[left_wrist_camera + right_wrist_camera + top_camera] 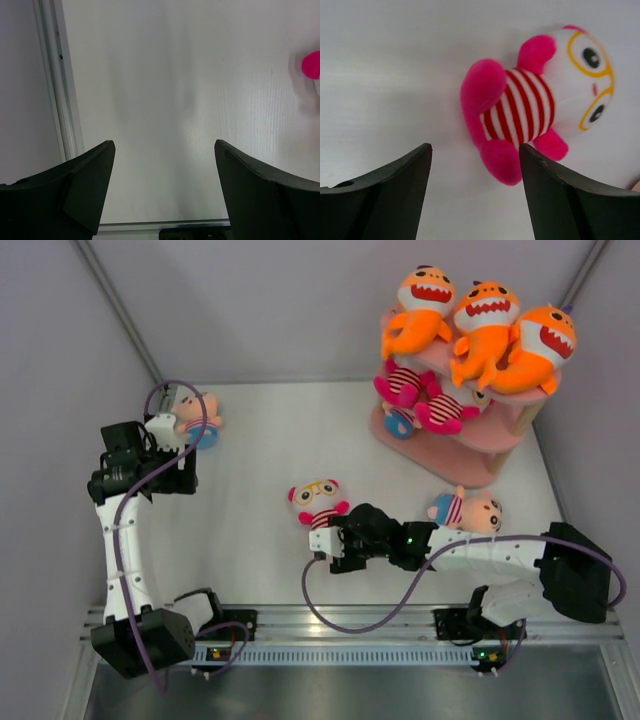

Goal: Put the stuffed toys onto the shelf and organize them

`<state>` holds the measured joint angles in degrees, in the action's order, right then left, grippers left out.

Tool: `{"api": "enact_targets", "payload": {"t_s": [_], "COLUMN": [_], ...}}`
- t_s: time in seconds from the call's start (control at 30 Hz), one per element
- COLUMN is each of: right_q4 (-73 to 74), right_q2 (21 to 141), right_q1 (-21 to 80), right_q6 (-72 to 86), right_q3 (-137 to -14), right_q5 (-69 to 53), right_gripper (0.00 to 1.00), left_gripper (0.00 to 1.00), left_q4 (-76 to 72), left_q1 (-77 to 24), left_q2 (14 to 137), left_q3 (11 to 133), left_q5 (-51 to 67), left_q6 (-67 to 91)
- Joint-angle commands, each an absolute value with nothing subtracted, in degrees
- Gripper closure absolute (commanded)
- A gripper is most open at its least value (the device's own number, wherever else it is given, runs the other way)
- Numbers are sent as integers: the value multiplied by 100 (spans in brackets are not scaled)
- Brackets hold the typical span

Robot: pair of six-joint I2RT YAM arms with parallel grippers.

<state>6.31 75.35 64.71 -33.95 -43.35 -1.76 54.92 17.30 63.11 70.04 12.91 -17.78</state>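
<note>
The pink shelf (480,435) stands at the back right. Three orange sharks (485,325) lie on its top board, pink-striped dolls (425,400) on the middle board, and a blue toy (400,422) lower down. A white-faced doll with yellow glasses (318,502) lies mid-table and shows in the right wrist view (530,107). My right gripper (335,540) is open just short of it (475,150), one pink leg near the right finger. My left gripper (160,465) is open and empty over bare table (164,150), beside a pink-faced blue doll (200,415).
Another doll in a striped top (468,510) lies on the table by my right forearm. Grey walls close in the back and both sides. A metal rail (350,620) runs along the near edge. A pink blob (312,64) shows at the right edge of the left wrist view.
</note>
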Motion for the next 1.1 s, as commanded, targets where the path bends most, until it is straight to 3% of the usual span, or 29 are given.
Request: {"api": "enact_targets", "payload": {"t_s": [0.0, 0.47, 0.5, 0.57, 0.63, 0.7, 0.93, 1.07], "right_q4": [405, -184, -167, -18, 139, 324, 1140, 2174], "right_q2": [7681, 9447, 9527, 9746, 9817, 9756, 9081, 8571], "right_q1": [6416, 6003, 5994, 5985, 5977, 5977, 5977, 5977], "right_q6": [-4702, -5238, -5203, -5019, -4800, -4703, -4062, -3613], "right_q3": [-4157, -4877, -4948, -5228, -5387, -5589, -6125, -6493], "right_q5": [-378, -194, -159, -36, -35, -105, -246, 410], "right_gripper": [29, 31, 34, 67, 89, 97, 100, 100], "left_gripper": [13, 13, 13, 14, 14, 14, 14, 14], "left_q4": [5467, 5458, 5467, 5458, 5467, 5458, 5467, 5458], "left_q1": [1714, 1714, 1714, 1714, 1714, 1714, 1714, 1705], "left_q2": [6249, 6380, 6390, 6451, 6460, 6486, 6513, 6530], "left_q3": [6979, 6961, 6978, 6987, 6987, 6979, 6917, 6943], "left_q5": [1301, 1239, 1257, 1266, 1257, 1248, 1301, 1301], "left_q6": [-1802, -1863, -1855, -1854, -1854, -1854, -1916, -1942]}}
